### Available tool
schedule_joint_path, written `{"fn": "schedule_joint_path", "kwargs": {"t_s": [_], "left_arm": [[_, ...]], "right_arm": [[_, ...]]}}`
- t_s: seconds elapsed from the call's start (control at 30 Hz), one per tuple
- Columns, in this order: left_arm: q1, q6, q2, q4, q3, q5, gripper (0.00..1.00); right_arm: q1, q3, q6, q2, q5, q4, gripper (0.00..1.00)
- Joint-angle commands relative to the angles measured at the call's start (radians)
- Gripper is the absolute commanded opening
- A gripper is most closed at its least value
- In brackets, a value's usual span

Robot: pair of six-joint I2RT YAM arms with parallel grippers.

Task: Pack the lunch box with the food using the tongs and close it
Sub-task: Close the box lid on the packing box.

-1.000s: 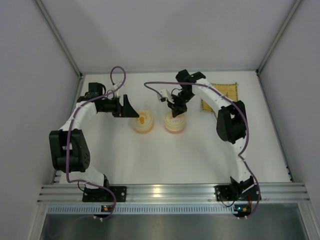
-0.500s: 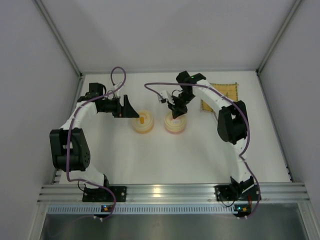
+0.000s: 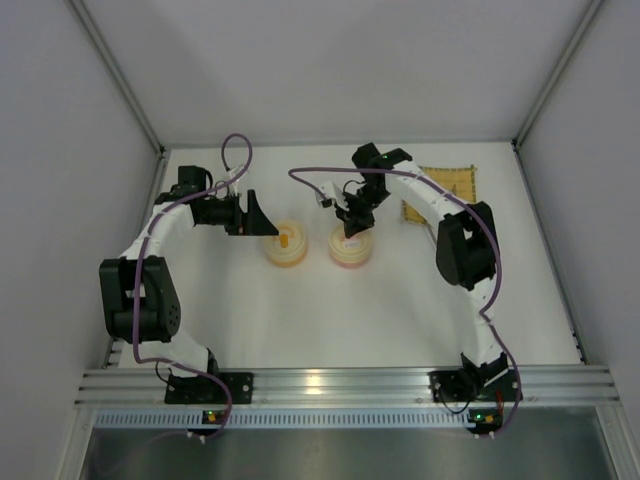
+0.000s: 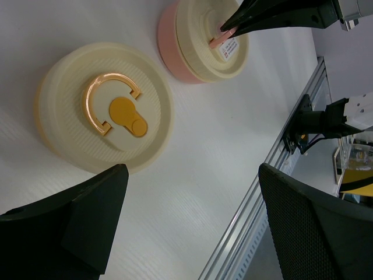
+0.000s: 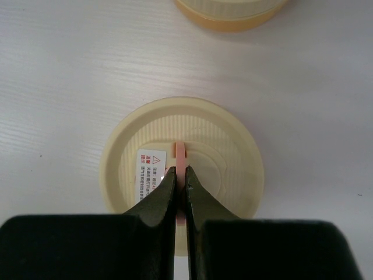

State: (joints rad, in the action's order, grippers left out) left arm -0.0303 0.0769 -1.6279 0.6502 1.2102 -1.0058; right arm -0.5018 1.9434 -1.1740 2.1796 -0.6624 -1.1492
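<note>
Grey walls enclose a white table (image 3: 400, 310). Near its middle sits the round pink lunch box (image 3: 350, 252) under its ribbed cream lid (image 5: 221, 151). The right gripper (image 5: 180, 175) is pinched tight on the lid's thin pink strap handle (image 5: 181, 153). Just to its left stands a yellow-orange round box (image 3: 285, 247), also lidded. The left gripper (image 3: 262, 218) hovers beside it, spread wide and empty.

Since a second ago the right wrist has shifted slightly to the right; both boxes and the left arm are unmoved.

Both wrist views show the white warning sticker (image 5: 150, 175) by the handle. Only the left wrist view clearly shows the orange arched handle (image 4: 108, 93). Only the top view shows the yellow bamboo mat (image 3: 445, 185).
</note>
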Motion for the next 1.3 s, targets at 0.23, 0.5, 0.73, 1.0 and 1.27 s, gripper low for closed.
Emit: {"fn": "schedule_joint_path", "kwargs": {"t_s": [0.23, 0.5, 0.73, 1.0, 1.27], "left_arm": [[-0.002, 0.012, 0.002, -0.027, 0.002, -0.036, 0.98], [-0.002, 0.020, -0.001, -0.020, 0.008, -0.030, 0.98], [-0.003, 0.030, -0.003, -0.003, 0.012, -0.020, 0.98], [-0.014, 0.044, 0.007, 0.017, 0.011, -0.010, 0.98], [-0.022, 0.076, 0.030, 0.020, -0.003, 0.076, 0.98]], "right_arm": [[-0.009, -0.020, -0.013, -0.058, -0.032, 0.040, 0.00], [-0.009, -0.113, 0.037, -0.067, -0.051, 0.123, 0.00], [-0.004, -0.221, 0.229, -0.086, -0.060, 0.276, 0.00], [0.014, -0.408, 0.608, -0.176, -0.036, 0.558, 0.00], [0.012, -0.728, 1.003, -0.355, 0.059, 0.862, 0.00]]}}
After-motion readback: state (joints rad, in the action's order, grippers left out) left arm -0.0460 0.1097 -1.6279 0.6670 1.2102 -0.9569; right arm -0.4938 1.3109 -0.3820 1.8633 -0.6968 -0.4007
